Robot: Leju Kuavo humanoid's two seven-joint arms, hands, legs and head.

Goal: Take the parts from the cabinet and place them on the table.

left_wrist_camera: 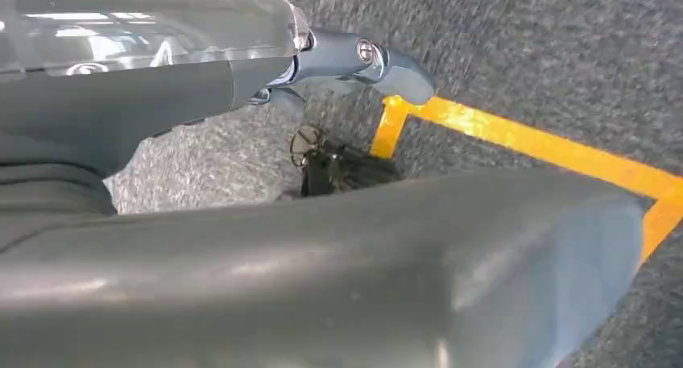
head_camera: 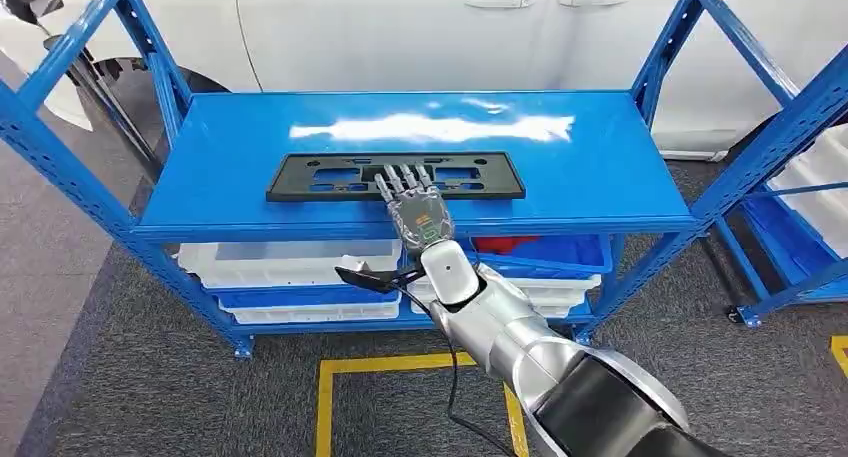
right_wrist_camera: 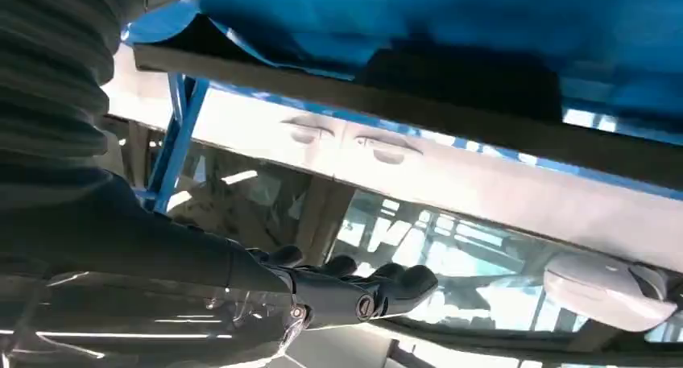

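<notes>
A long black plastic frame part (head_camera: 330, 177) lies flat on the top shelf of the blue cabinet (head_camera: 600, 167), near its front edge. My right hand (head_camera: 413, 205) reaches over that edge with its fingers stretched out flat above the middle of the part and nothing gripped. In the right wrist view the straight dark fingers (right_wrist_camera: 362, 291) sit apart from the part's dark edge (right_wrist_camera: 459, 86). My left hand (left_wrist_camera: 354, 62) hangs over grey carpet, thumb out, holding nothing.
White bins (head_camera: 290, 262) and a red item (head_camera: 505, 244) fill the lower shelves. A second blue rack with white bins (head_camera: 820, 187) stands at the right. A white car (head_camera: 420, 27) is close behind the cabinet. Yellow tape (head_camera: 330, 377) marks the carpet.
</notes>
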